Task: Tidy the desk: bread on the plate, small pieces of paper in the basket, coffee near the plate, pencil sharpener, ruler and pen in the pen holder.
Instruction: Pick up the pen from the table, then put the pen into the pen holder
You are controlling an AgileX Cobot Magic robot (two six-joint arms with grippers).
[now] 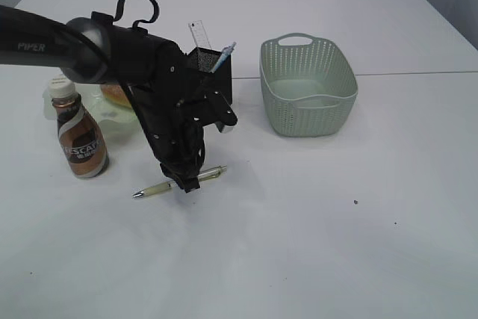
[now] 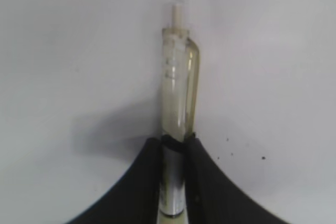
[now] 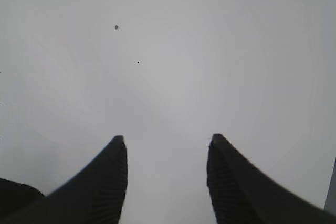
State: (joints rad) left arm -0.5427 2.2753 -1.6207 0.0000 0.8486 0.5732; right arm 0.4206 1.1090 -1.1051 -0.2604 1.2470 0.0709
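On the white desk (image 1: pixel 336 222) lies the pen (image 1: pixel 158 189), pale yellow with a silver band. My left gripper (image 1: pixel 188 183) reaches down onto its middle. In the left wrist view both fingers press the silver band of the pen (image 2: pixel 178 87), so the left gripper (image 2: pixel 175 141) is shut on it. The black mesh pen holder (image 1: pixel 211 57) holds the clear ruler (image 1: pixel 199 35) and a blue stick (image 1: pixel 224 56). The bread (image 1: pixel 116 93) sits on the green plate (image 1: pixel 119 116), with the coffee (image 1: pixel 81 136) beside it. My right gripper (image 3: pixel 167 137) is open over bare desk. The pencil sharpener and paper pieces are out of view.
The pale green basket (image 1: pixel 308 87) stands right of the pen holder. My left arm (image 1: pixel 112 50) crosses above the plate and hides part of the holder. Small dark specks (image 3: pixel 116 27) lie on the desk.
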